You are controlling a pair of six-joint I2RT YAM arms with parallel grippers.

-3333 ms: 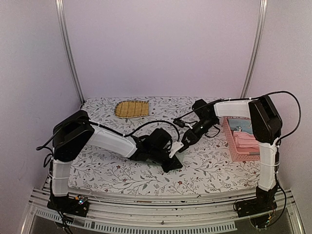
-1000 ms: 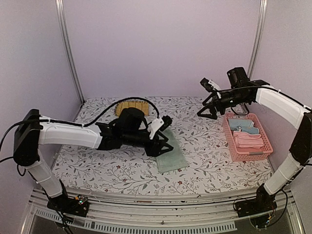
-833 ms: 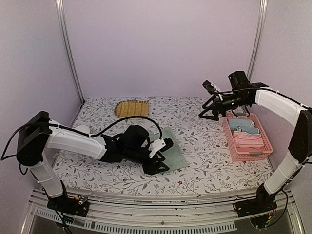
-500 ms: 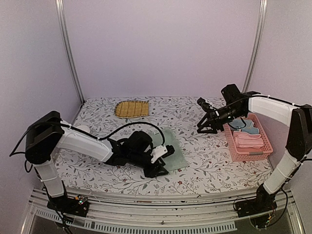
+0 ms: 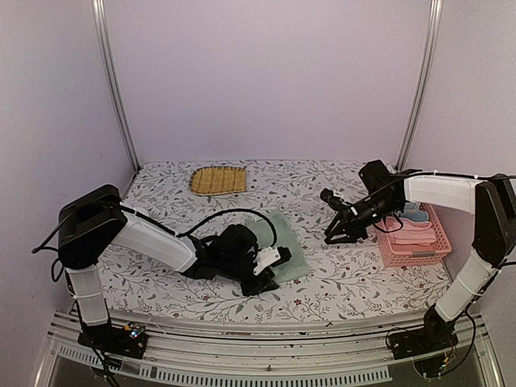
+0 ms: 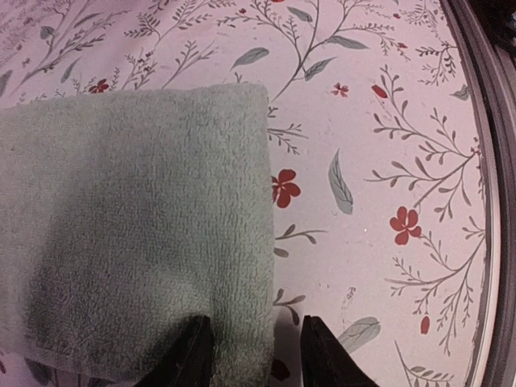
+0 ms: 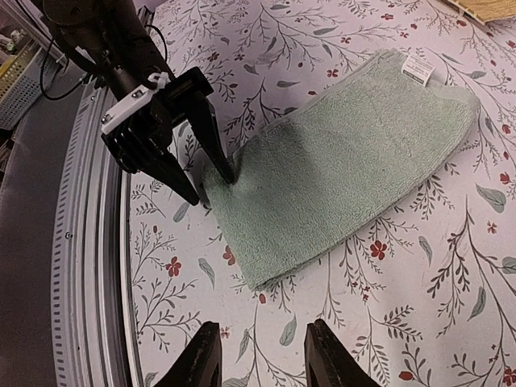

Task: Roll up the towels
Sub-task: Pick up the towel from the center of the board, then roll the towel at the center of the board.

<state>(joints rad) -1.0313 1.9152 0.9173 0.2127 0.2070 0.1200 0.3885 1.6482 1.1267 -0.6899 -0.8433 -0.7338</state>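
My left end effector is down on the table at the near corner of the sage green towel. It is released: one finger rests on the cloth and the other on bare table just beside the towel's edge, with a clear gap between them. The towel lies flat, stretching away ahead of those fingers. My right end effector hovers above the table off the towel's other side, its fingers parted around air. Near it, on its outer side, stands the pink basket. The basket holds the pink towel and, behind that, the light blue towel. A ribbed woven mat lies well beyond the left end effector.
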